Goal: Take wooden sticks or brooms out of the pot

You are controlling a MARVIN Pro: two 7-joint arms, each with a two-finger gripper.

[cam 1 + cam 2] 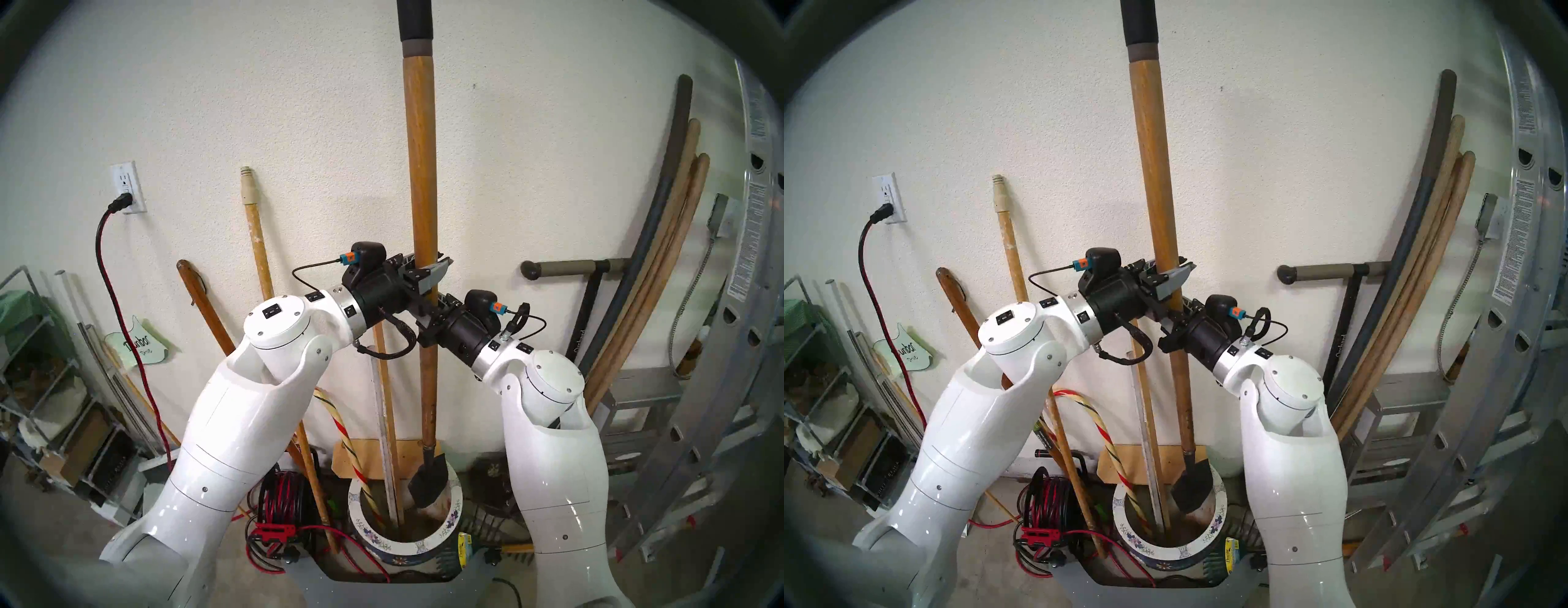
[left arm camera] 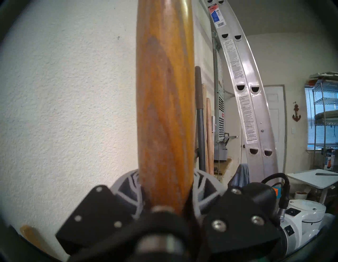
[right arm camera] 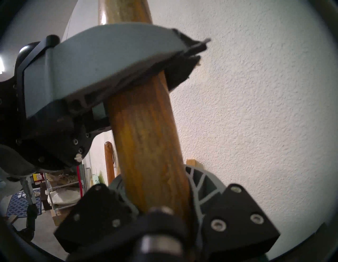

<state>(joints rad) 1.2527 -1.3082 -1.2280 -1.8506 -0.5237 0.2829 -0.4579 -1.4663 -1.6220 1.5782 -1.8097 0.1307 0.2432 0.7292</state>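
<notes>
A thick orange-brown wooden shaft with a black sleeve at its top stands nearly upright in front of the wall. My left gripper is shut on it, and my right gripper is shut on it just below. The shaft's dark blade hangs at the right side of the pot's white flowered rim, its tip over the opening. A thin pale-wood stick stands in the pot and leans on the wall. The left wrist view shows the shaft between grey fingers; the right wrist view shows it too.
A red-and-yellow striped cane also stands in the pot. A paint-spattered pole and a dark brown pole lean left of it, above a cord reel. Several poles and a ladder lean at the right.
</notes>
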